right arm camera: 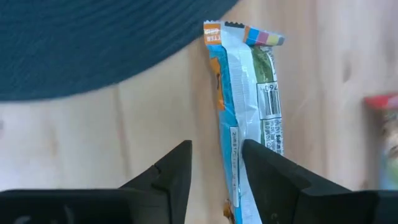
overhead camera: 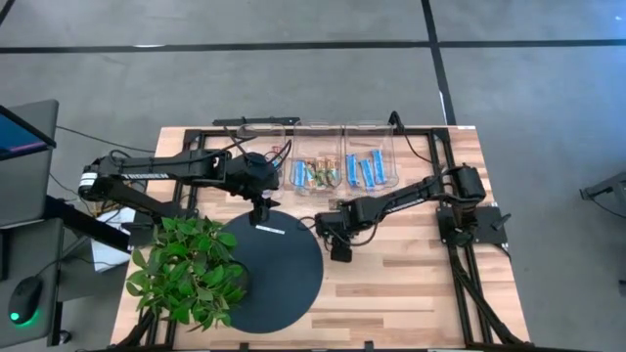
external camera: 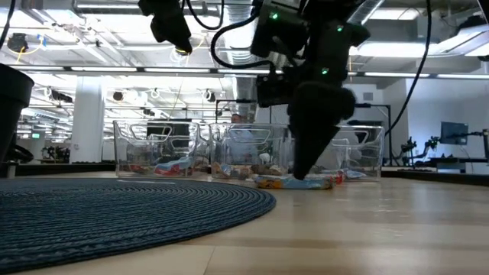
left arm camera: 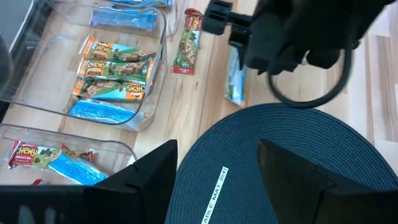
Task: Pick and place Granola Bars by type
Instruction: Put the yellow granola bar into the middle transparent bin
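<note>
So the right gripper is down on the bare wood just past the right edge of the round dark blue woven mat, and one of its two dark fingers sits over a light blue and white wrapped granola bar lying flat on the light wooden table. The fingers are partly drawn in at the bar's end, but I honestly can't tell if they're pinching it yet. That wrapper shows a barcode panel and a strip of coloured squares at its far end; the small print is unreadable. A second loose bar, red and green wrapped, lies just beyond it, nearer the bins. The left gripper hangs above the mat with its fingers partly open and nothing in them. A small white strip on the mat reads "TABLE MAT 2(4)". At the far edge are clear rectangular plastic bins; the middle one has orange bars marked "CHEWY", and another bin holds bright blue bars. A leafy green potted plant sits at the near left.
</note>
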Controlling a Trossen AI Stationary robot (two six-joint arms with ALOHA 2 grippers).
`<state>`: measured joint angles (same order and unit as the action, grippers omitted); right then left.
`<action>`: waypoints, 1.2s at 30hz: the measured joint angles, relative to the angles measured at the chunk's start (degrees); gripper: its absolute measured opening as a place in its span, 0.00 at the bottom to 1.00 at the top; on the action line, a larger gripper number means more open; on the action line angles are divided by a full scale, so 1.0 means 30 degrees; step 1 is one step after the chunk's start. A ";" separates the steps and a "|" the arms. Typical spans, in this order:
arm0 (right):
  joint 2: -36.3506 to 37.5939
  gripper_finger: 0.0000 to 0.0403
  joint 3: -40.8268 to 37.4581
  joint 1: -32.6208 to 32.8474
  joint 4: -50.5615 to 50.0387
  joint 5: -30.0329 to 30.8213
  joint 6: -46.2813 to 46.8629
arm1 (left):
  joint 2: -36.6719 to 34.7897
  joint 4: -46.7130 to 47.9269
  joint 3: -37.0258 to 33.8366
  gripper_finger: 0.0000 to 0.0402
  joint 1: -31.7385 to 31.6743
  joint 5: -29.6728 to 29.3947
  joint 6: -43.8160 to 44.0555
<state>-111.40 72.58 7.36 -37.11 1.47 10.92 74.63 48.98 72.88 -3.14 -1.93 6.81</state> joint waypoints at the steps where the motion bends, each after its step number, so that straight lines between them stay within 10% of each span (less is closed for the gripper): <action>1: 0.0060 0.34 -0.0005 0.0151 -0.0221 -0.0030 0.0311 | 0.0000 -0.0003 0.0000 0.53 0.0000 0.0000 0.0000; 20: 0.1073 0.62 -0.0051 0.0397 0.0241 0.1201 0.1293 | 0.0015 0.0198 0.0000 0.53 0.0029 0.0015 -0.0401; 36: 0.0500 0.63 -0.1110 -0.0089 0.0742 0.0588 0.0863 | 0.0015 0.0126 0.0000 0.53 0.0029 0.0000 -0.0860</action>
<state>-109.90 69.25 7.09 -34.88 3.24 13.50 74.67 49.36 72.88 -3.05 -1.93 4.23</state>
